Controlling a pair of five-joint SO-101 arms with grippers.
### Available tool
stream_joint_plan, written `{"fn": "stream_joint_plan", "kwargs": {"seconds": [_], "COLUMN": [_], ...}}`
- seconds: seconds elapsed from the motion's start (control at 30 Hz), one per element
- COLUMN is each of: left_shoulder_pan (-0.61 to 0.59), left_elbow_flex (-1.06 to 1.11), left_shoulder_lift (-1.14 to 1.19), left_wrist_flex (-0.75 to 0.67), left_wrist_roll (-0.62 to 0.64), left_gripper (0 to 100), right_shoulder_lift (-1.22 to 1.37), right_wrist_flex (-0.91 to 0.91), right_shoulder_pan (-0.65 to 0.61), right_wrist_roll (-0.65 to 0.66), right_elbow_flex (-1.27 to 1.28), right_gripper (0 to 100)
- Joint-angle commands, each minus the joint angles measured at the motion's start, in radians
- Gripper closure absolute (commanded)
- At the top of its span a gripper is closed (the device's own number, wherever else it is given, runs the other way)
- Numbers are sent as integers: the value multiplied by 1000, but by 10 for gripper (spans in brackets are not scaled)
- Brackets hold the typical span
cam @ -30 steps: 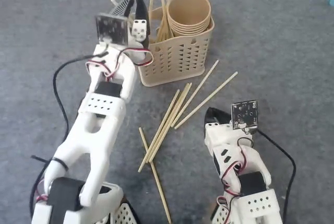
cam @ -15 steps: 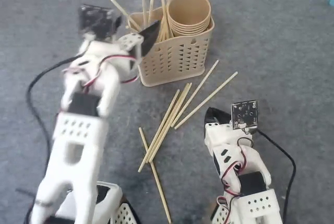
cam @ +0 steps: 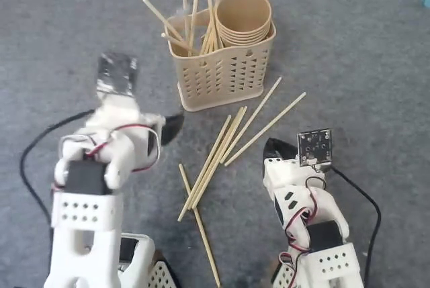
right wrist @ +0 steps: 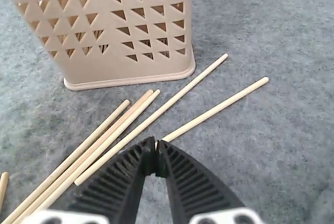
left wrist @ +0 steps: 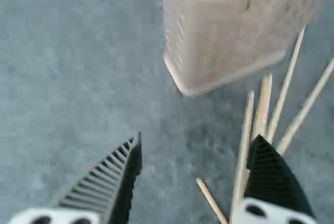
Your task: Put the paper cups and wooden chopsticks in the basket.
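Beige basket (cam: 225, 76) sits just ahead of left gripper (left wrist: 197, 141), jaws wide, empty. Paper cups (cam: 244, 14) stacked inside. Right gripper (right wrist: 155, 148) closed, empty. Six loose chopsticks (cam: 213, 159) lie between the two.

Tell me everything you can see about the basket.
The beige plastic basket is a rectangular tub with rounded corners and walls pierced by rows of triangular holes. It stands upright on the grey felt-like mat. Inside, a stack of brown paper cups fills one end and wooden chopsticks lean out of the other. Loose chopsticks lie near its base.
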Motion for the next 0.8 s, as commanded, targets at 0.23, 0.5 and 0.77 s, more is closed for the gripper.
{"fn": "stream_joint_plan", "kwargs": {"seconds": [0.23, 0.5, 0.77], "left_shoulder_pan": [230, 252, 287], "left_elbow_flex": [390, 358, 229], "left_shoulder_lift": [-21, 193, 503], "left_wrist_flex": [-265, -370, -462], "left_wrist_roll": [14, 41, 46], "left_gripper": [689, 814, 798], "right_shoulder_lift": [-21, -19, -19], "right_wrist_flex": [13, 15, 15], "right_shoulder_pan": [13, 13, 13], "right_wrist_roll": [5, 5, 5], "right_elbow_flex": [15, 15, 15], "right_gripper": [991, 991, 991]}}
